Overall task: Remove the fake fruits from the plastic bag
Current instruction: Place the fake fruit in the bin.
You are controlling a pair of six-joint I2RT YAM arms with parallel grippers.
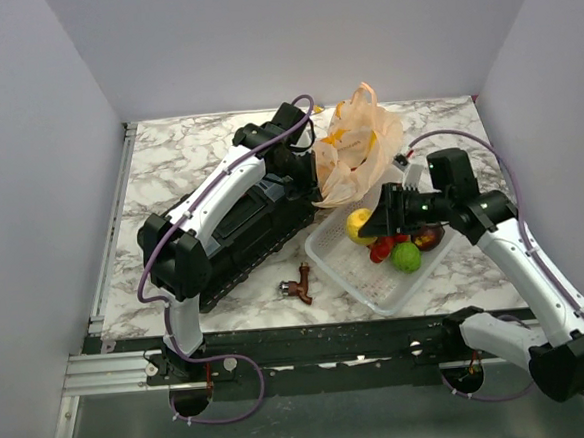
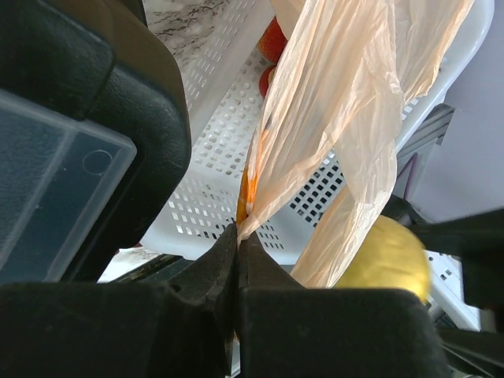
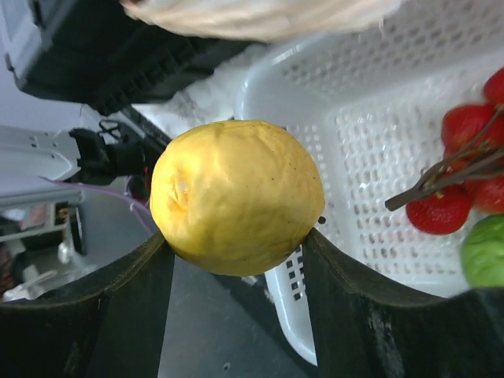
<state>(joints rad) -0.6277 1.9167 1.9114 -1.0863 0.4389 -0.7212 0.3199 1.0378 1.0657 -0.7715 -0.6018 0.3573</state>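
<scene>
The tan plastic bag (image 1: pixel 360 154) printed with bananas hangs bunched over the far end of the white mesh basket (image 1: pixel 348 268). My left gripper (image 1: pixel 313 167) is shut on a fold of the bag (image 2: pixel 331 118). My right gripper (image 1: pixel 365 224) is shut on the yellow lemon (image 3: pixel 236 195) and holds it over the basket's left part; the lemon also shows in the top view (image 1: pixel 358 223) and the left wrist view (image 2: pixel 386 256). In the basket lie a red berry cluster (image 1: pixel 382 248), a green lime (image 1: pixel 406 257) and a dark fruit (image 1: pixel 430 236). Orange shows inside the bag (image 1: pixel 338 136).
A black case (image 1: pixel 247 227) lies on the marble table under the left arm. A small brown object (image 1: pixel 299 285) lies on the table left of the basket. White walls close in the table on three sides.
</scene>
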